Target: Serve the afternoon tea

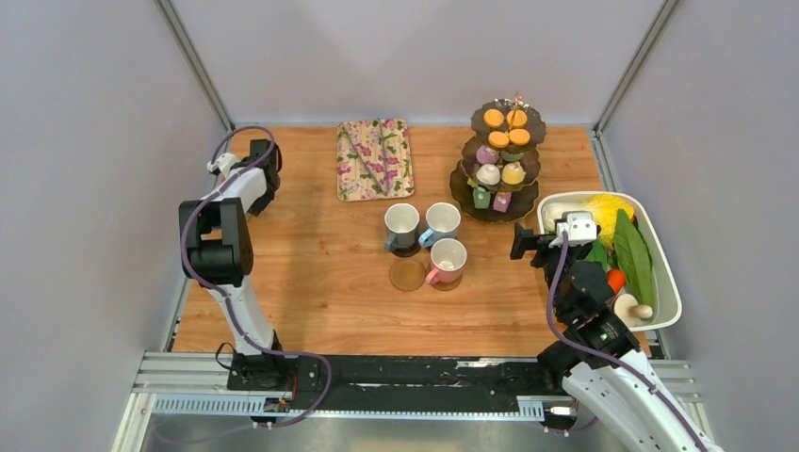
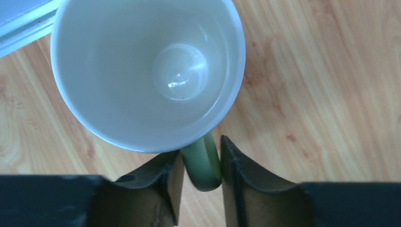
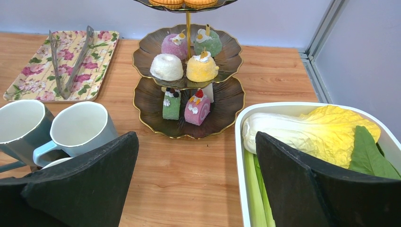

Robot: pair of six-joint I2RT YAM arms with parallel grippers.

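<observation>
jaws seemingly grip mug [image 2: 147, 71] handle [image 2: 204, 163]

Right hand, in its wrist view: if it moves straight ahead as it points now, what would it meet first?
Most likely the upper tiers of the three-tier stand, centred ahead of the open right hand. Only table lies between. Depth is unclear.

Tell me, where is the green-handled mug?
In the left wrist view, the green-handled mug stands on the table's far-left side, its handle between the left pincer's fingers.
</observation>
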